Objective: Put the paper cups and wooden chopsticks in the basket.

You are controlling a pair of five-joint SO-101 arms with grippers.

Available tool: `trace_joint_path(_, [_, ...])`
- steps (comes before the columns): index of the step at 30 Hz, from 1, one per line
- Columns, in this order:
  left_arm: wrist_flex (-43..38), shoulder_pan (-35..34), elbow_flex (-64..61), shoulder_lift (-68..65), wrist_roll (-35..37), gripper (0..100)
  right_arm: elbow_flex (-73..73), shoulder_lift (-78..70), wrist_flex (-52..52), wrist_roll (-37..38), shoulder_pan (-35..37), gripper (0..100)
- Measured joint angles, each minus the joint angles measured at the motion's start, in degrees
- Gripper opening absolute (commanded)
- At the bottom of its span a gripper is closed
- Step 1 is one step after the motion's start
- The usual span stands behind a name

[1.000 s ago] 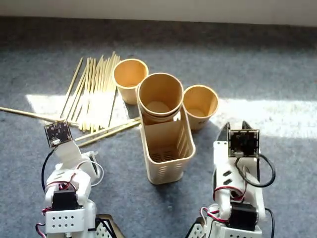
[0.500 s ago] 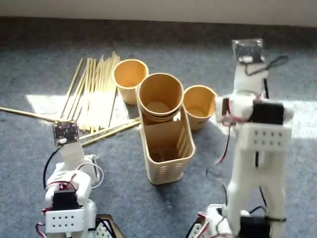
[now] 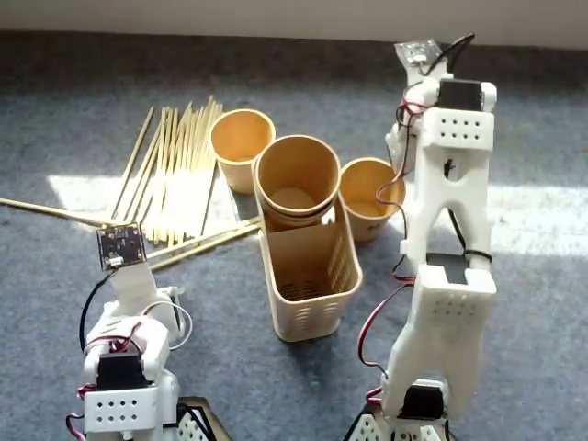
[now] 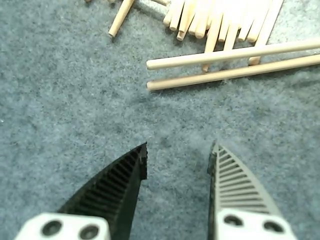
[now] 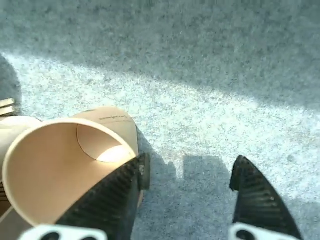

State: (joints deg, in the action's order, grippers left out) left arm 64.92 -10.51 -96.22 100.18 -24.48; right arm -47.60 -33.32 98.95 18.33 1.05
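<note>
Likely a room in a home or a small hobby lab; which one cannot be told. A grey carpet-like cover [image 3: 514,110] lies under the basket [image 3: 310,317]. A sunlight band [image 3: 537,225] crosses beside the basket, and a pale wall strip [image 3: 184,14] runs beyond it. Small white arms with bare wiring, the left arm [image 3: 124,363] and the right arm [image 3: 450,175], flank the basket.

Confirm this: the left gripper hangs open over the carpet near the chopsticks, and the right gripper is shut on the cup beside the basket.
One thing is wrong. The right gripper is open, not shut on the cup: the right wrist view shows its jaws spread, the cup outside them. The left gripper does hang open near the chopsticks.
</note>
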Motion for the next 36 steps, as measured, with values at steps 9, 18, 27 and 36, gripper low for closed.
trace_joint_path(9, [0.0, 0.0, 0.0, 0.0, 0.0, 22, 4.3, 6.7, 0.0, 0.5, 0.3, 33.6])
trace_joint_path(18, [0.0, 0.0, 0.0, 0.0, 0.0, 22, 17.1, 13.4, 0.1, 0.9, 5.9, 33.6])
trace_joint_path(27, [0.4, 0.0, 0.0, 0.0, 0.0, 22, 17.9, 3.2, -1.8, 0.9, 4.5, 33.0])
trace_joint_path(36, [0.4, 0.0, 0.0, 0.0, 0.0, 22, 17.9, 1.3, -1.1, 0.9, 3.6, 0.2])
